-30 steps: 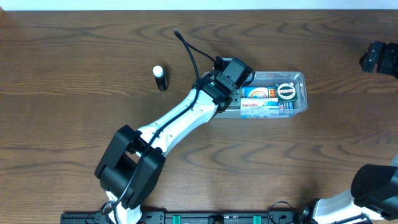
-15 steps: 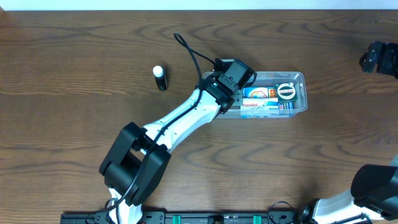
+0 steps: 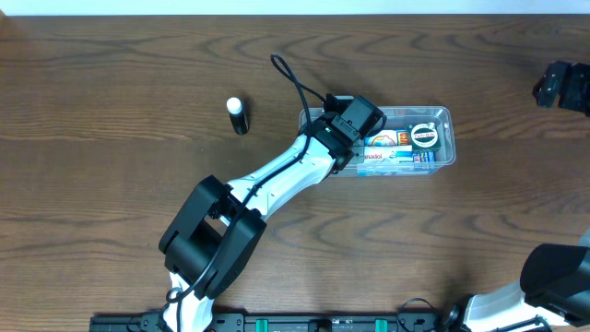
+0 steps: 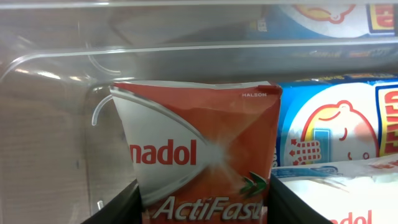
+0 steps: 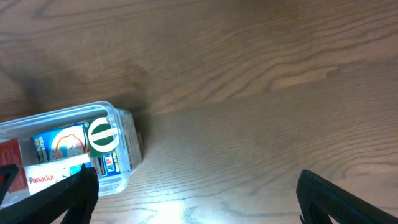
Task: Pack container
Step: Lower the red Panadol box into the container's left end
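The clear plastic container [image 3: 447, 112] lies right of the table's centre. It holds a blue-and-white Panadol box [image 3: 383, 159] and a square green box with a round white logo [image 3: 425, 136]. My left gripper [image 3: 355, 124] is over the container's left end. In the left wrist view its fingers are around a red Panadol ActiFast packet [image 4: 199, 137], held upright inside the container wall [image 4: 56, 56] beside the blue box [image 4: 329, 124]. My right gripper [image 3: 562, 88] is far right, open and empty [image 5: 196, 199], with the container [image 5: 124, 134] to its left.
A small black tube with a white cap [image 3: 238, 116] stands on the wood table left of the container. The left arm's cable loops above the container's left end.
My left arm has reached further right, taking the red packet deeper over the container's left end. The right arm has not moved.
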`<move>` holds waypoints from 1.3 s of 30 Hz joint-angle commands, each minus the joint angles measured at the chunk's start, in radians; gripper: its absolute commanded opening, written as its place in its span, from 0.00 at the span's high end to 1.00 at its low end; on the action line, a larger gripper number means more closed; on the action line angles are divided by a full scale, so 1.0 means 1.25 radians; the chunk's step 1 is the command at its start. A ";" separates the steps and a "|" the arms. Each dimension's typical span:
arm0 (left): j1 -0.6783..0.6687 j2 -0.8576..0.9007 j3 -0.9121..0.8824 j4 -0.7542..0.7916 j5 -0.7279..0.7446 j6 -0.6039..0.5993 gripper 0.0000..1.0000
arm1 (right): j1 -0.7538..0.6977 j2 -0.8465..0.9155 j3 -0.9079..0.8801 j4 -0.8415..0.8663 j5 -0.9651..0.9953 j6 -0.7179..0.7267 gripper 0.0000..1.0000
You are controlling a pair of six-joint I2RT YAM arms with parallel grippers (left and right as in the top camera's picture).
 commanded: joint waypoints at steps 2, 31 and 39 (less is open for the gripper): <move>0.000 0.007 0.018 0.000 -0.018 -0.013 0.38 | -0.003 -0.005 0.011 -0.001 -0.002 0.000 0.01; 0.035 -0.112 0.019 -0.056 -0.039 0.052 0.94 | -0.003 -0.005 0.011 -0.001 -0.002 0.000 0.01; 0.073 -0.112 0.058 -0.215 0.020 0.082 0.94 | -0.003 -0.005 0.011 -0.001 -0.002 0.000 0.01</move>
